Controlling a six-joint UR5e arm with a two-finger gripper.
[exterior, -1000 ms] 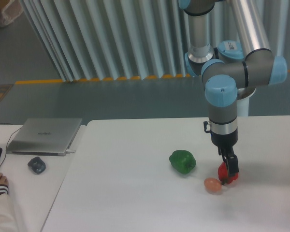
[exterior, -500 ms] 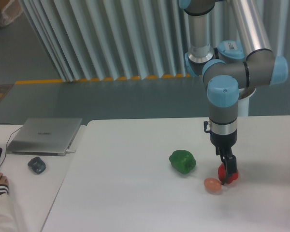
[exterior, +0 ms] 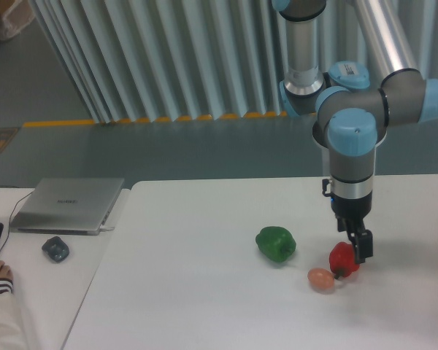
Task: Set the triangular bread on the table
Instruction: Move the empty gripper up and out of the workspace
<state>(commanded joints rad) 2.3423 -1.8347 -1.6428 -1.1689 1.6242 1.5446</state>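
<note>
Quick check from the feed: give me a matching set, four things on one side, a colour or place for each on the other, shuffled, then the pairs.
1. bell pepper
2. red item
3. egg-like item
4. laptop

A. on the adjoining desk, closed
B. green, left of the others on the table
C. peach-brown, nearest the front edge
D. just left of the gripper

Pairs: 1-B, 2-D, 3-C, 4-A

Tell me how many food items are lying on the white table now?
3. A green pepper lies near the middle of the table. A red item lies right of it, by the gripper. A peach-brown egg-like item touches the red one. No bread is visible.
</note>
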